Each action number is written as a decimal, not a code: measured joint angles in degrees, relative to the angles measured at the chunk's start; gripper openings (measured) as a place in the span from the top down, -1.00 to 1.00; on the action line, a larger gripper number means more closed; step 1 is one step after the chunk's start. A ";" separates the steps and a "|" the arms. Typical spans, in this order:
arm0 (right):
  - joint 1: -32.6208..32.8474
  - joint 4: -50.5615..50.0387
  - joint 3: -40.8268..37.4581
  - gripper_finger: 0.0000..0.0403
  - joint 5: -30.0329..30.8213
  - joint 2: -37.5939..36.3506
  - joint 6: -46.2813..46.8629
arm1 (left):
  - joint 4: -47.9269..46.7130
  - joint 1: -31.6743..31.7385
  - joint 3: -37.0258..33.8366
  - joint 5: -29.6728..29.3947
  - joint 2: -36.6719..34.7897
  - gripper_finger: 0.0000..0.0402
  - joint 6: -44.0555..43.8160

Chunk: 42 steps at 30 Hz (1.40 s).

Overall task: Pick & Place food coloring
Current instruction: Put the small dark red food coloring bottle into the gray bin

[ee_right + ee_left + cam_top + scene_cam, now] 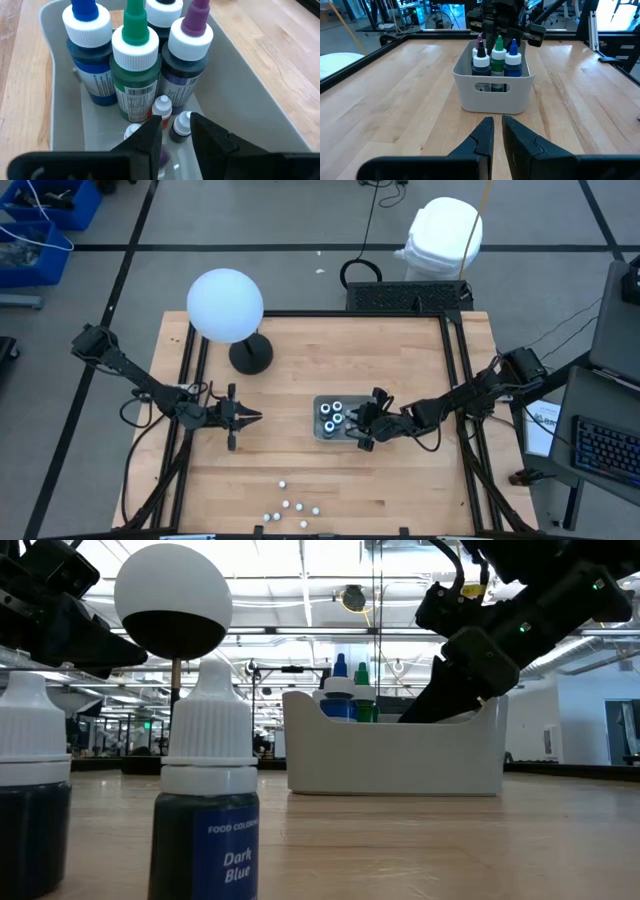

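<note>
The wooden table carried a lamp with a white globe on a dark round base toward the far left. Near the table's middle stood a pale rectangular tray with a handle slot in its near wall.

The left arm waited left of the tray, well apart from it; the left gripper hung above bare wood, pointed at the tray, its fingers almost together with only a thin gap and nothing between them.

The right arm reached in from the right edge, and the right gripper was lowered into the tray's right end. Its fingers stood slightly apart and clasped nothing.

Upright in the tray were the larger bottles of food coloring: a blue-tipped one, a green-tipped one, a purple-tipped one and a fourth behind them, all with white ribbed collars. On the tray floor just ahead of the right fingertips lay a few small bottles, one dark with a white cap.

More small bottles stood scattered on the table near its front edge; one in the low view was labelled "Dark Blue".
</note>
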 joint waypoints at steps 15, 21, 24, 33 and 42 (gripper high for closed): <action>2.23 -6.92 4.99 0.72 0.20 -9.78 -7.44 | -0.09 -0.02 0.00 0.00 -0.02 0.77 0.02; 8.40 -8.66 3.70 0.91 0.21 -20.44 -18.65 | -0.11 -0.02 0.00 0.04 -0.02 0.77 -0.87; 9.60 -6.68 -0.82 0.98 -0.05 -26.67 -19.20 | -0.14 0.00 0.00 0.04 -0.01 0.77 -1.17; 4.03 1.19 -20.37 1.00 -11.56 -48.71 -16.61 | -0.13 -0.02 0.00 0.04 0.00 0.77 -1.12; -1.09 9.28 -31.96 1.00 -18.92 -62.59 -15.64 | -0.39 -0.01 0.00 0.46 -0.01 0.77 -1.42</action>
